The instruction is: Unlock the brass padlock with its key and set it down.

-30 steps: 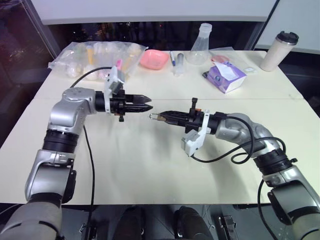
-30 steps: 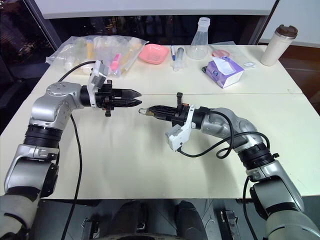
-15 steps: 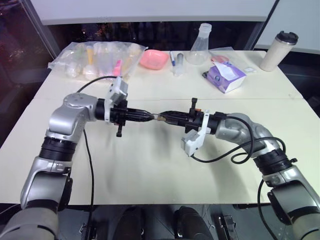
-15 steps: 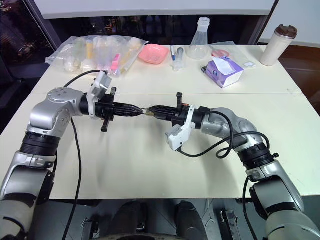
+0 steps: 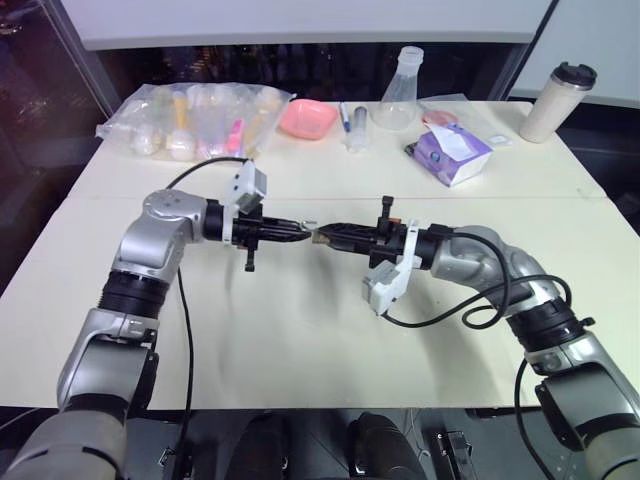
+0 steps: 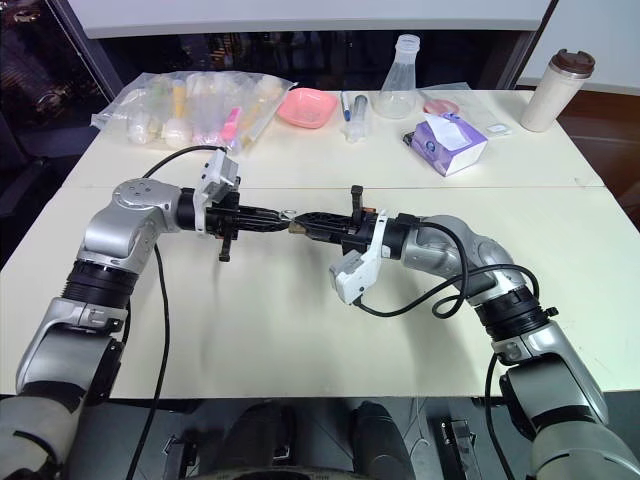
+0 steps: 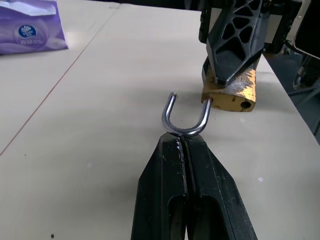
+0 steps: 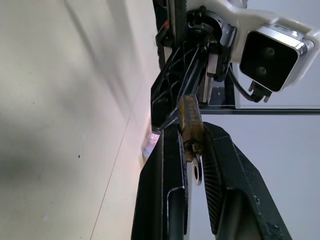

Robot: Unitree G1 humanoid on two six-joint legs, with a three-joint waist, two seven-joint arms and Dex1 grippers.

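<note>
Brass padlock [image 7: 231, 93] in right hand [image 5: 327, 236], shackle touched by tips of closed, empty left hand [image 7: 186, 145].

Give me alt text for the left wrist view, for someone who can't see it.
The left gripper, its two black fingers shut, touches the bend of the silvery U-shaped shackle, which stands open with one leg free of the small brass padlock. The right gripper clamps the padlock's body above a cream table; a purple tissue pack lies behind.
</note>
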